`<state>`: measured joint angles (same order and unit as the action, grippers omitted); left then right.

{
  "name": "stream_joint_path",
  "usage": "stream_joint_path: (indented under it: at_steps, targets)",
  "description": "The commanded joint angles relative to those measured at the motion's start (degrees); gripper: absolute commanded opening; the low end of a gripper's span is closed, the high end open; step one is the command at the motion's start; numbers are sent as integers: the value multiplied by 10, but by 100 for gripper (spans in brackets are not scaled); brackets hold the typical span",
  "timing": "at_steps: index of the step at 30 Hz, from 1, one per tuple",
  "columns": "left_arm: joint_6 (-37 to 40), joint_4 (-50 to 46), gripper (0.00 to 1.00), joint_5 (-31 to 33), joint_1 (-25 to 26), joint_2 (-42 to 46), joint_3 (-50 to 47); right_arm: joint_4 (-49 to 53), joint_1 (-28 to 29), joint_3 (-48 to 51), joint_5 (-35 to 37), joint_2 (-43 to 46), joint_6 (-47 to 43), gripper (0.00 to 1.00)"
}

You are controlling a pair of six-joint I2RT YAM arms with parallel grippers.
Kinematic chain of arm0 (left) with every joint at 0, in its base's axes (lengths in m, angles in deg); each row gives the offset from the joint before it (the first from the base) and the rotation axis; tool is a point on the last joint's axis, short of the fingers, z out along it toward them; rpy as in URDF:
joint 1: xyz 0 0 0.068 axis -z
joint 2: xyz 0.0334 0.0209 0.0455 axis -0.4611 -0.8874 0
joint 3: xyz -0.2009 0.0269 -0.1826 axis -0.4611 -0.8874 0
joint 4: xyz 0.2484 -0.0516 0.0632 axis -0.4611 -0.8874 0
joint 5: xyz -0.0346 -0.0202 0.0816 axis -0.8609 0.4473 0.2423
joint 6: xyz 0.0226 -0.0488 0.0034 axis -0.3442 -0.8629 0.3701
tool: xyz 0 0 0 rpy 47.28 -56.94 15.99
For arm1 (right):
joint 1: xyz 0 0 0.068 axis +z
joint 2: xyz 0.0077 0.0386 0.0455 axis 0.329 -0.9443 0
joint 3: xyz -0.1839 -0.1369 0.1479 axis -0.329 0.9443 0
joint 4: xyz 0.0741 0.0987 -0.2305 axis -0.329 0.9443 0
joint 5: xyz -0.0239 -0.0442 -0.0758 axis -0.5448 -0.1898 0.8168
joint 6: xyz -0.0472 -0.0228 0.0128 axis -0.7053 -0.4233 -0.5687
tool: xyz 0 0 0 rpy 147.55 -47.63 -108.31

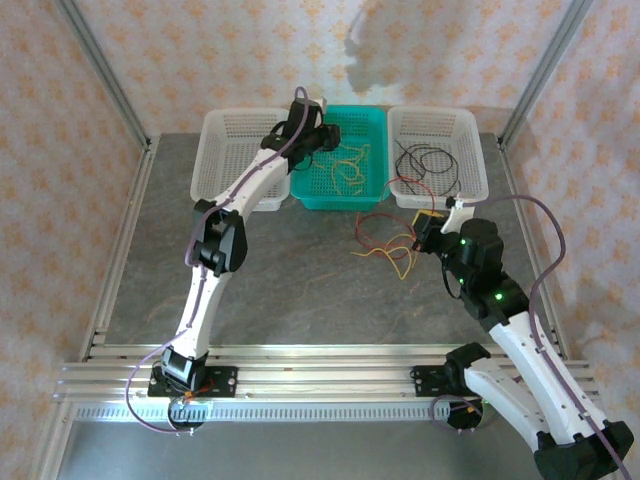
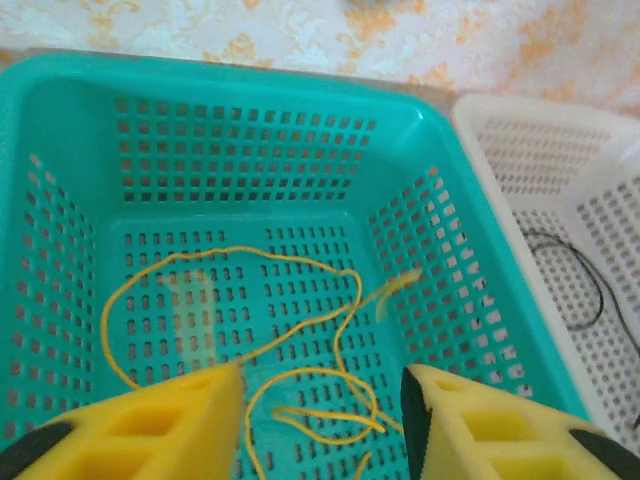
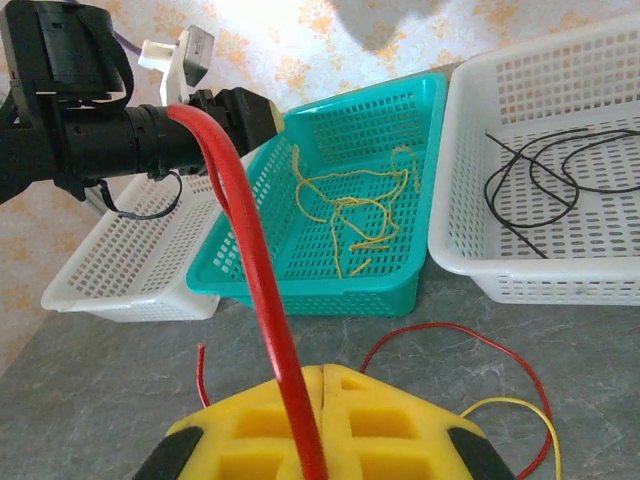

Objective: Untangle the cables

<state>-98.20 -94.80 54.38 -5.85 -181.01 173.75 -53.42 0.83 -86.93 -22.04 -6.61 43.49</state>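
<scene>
A yellow cable (image 2: 300, 330) lies loose on the floor of the teal basket (image 2: 60, 90). My left gripper (image 2: 320, 400) hangs just above it, open, its yellow fingers (image 2: 190, 420) on either side with nothing between them. In the top view the left gripper (image 1: 320, 138) is over the teal basket's left part. My right gripper (image 3: 328, 372) is shut on a red cable (image 3: 250, 250) that rises up and to the left. More red cable (image 3: 470, 335) and yellow cable (image 3: 510, 405) lie on the table beside it, seen from above as a tangle (image 1: 385, 245). Black cables (image 1: 430, 160) rest in the right white basket (image 1: 478, 165).
A white basket (image 1: 215, 160) stands left of the teal basket (image 1: 335, 202), and all three baskets line the table's back edge. The left arm (image 3: 110, 145) stretches across the back left. Metal frame posts (image 1: 105, 75) stand at the back corners.
</scene>
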Motion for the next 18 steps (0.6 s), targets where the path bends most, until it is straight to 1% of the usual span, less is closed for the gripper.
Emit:
stream_joint_path:
  at_steps: [1,3,8,12,18]
  targets:
    - [2,50,61,-42,-4,91,-92,-4,-3,-1,-27,-7,-22,0]
    - [2,99,69,-56,-5,147,-167,-3,-3,-4,-34,-12,-32,0]
    - [18,170,73,-77,-4,293,-324,4,-3,-29,-55,-29,-71,0]
    - [41,189,72,-96,-4,395,-421,21,-2,-62,-83,-60,-100,0]
    - [107,161,66,-203,-3,525,-525,55,0,-122,-166,-131,-155,0]
